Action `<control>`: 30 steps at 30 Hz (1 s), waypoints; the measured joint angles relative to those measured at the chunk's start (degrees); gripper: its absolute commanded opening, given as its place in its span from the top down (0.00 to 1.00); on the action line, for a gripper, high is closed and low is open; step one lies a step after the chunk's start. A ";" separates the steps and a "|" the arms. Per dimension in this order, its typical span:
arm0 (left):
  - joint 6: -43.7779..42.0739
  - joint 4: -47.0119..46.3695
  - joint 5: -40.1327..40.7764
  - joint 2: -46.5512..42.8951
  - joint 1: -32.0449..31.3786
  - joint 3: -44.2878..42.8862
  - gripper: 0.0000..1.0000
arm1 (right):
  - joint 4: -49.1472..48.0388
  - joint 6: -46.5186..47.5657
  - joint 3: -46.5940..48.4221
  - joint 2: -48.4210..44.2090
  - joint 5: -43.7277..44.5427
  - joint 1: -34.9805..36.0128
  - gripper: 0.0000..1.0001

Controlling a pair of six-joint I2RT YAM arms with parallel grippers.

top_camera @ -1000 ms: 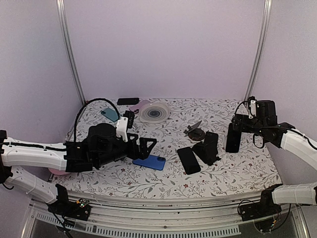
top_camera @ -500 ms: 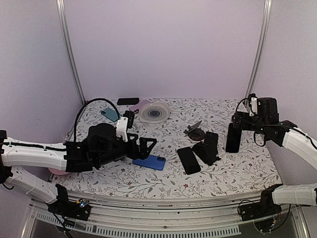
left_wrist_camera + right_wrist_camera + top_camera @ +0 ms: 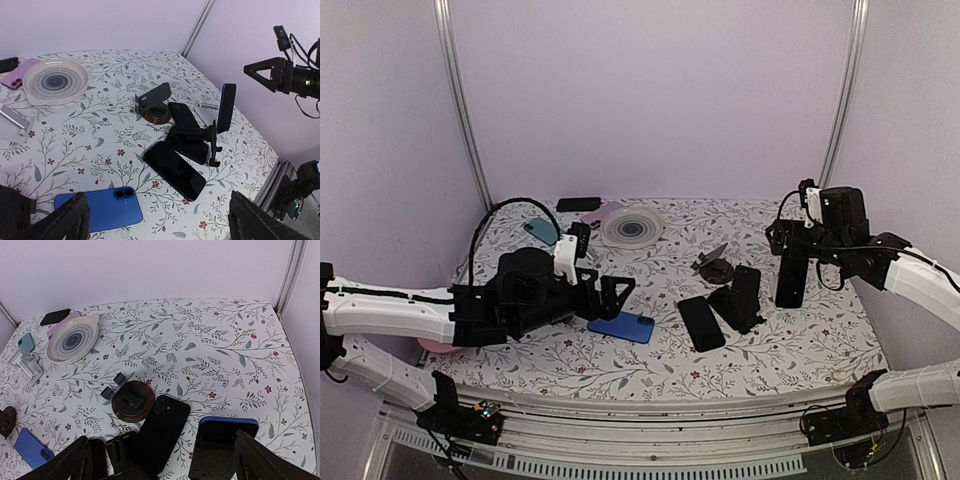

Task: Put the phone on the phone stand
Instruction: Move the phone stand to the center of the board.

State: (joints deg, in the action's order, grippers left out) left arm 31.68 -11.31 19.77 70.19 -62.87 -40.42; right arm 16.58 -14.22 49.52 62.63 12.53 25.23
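Several phones lie about. A blue phone lies camera-side up, just below my left gripper, which is open and empty. A black phone lies flat beside a black stand that carries another black phone. A round wooden-based phone stand is empty. A blue-edged phone stands upright on a dark stand, under my right gripper, which is open and holds nothing.
A white ringed plate sits at the back. A teal phone lies flat behind an empty white stand at the back left. A purple phone and a small black phone lie by the back wall.
My right arm has moved left and slightly up, coming over the upright blue-edged phone. The left arm and all phones have stayed where they were.
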 measured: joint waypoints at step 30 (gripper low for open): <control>4.33 0.07 0.22 -1.38 2.71 3.98 0.03 | 0.17 -5.49 4.87 17.25 4.46 18.40 0.01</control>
State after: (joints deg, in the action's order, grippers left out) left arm 36.01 -11.25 19.99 68.82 -60.16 -36.45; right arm 16.75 -19.70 54.39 79.88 16.99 43.64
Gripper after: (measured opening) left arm 0.966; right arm 0.989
